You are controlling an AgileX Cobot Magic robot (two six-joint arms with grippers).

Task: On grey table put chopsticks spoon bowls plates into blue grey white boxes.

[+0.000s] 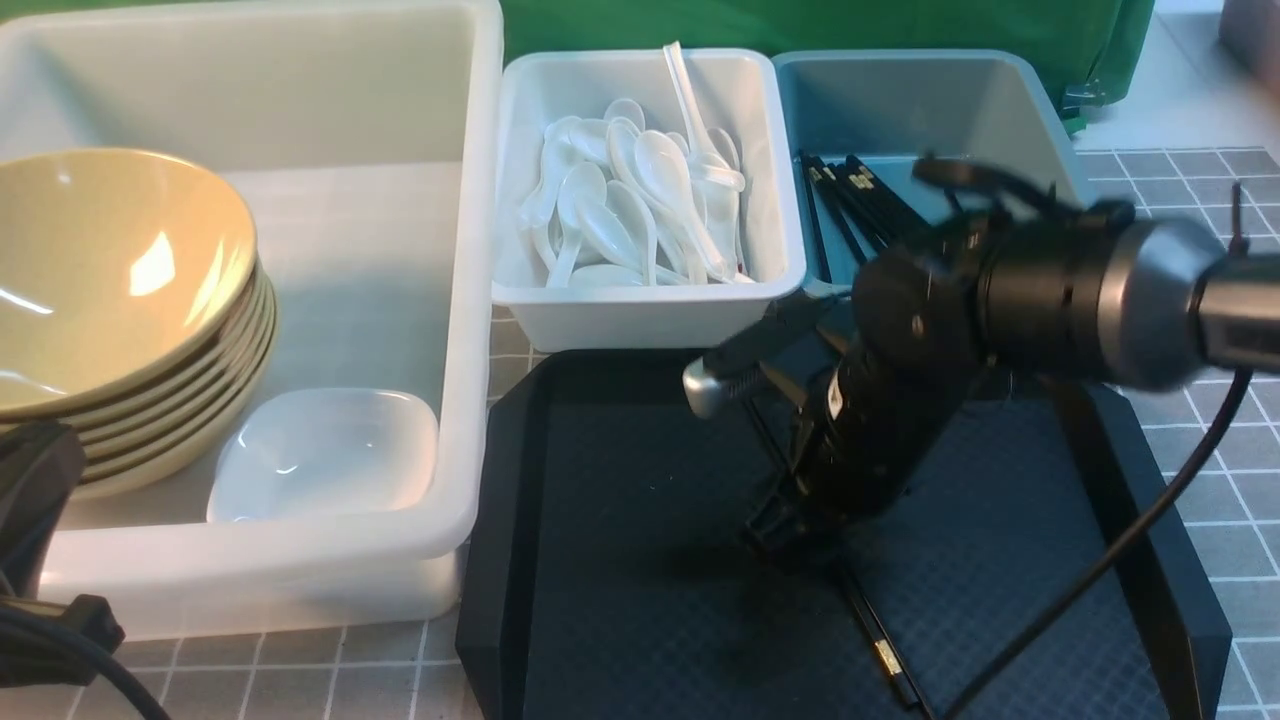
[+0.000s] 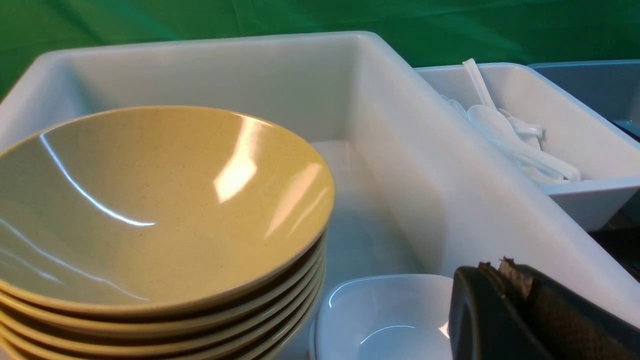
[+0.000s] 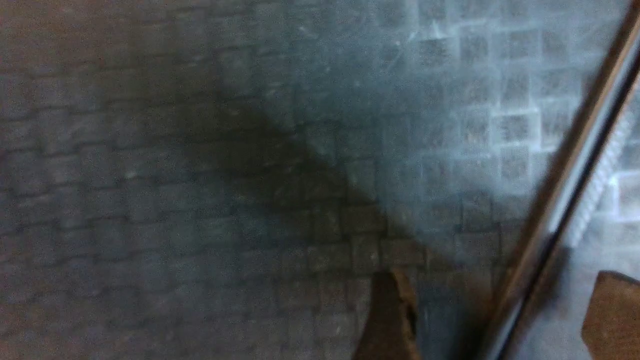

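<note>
Chopstick [image 1: 882, 648] on black tray [image 1: 600, 600] bears an illegible gold mark.

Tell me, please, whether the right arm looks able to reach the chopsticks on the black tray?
Probably yes: the right gripper hangs low over the chopsticks, jaws open on either side.

1. The grey gridded table [image 1: 1240, 470] carries four things directly.
2. A black tray [image 1: 620, 560] lies right beneath the right gripper [image 1: 785, 530].
3. A small white box [image 1: 640, 320] sits beyond the gripper, at the tray's far edge.
4. A blue-grey box [image 1: 900, 100] stands beyond the gripper, slightly to its right, just beside the small white box.
5. A large white box [image 1: 470, 300] sits to the gripper's left, just beside the tray.
</note>
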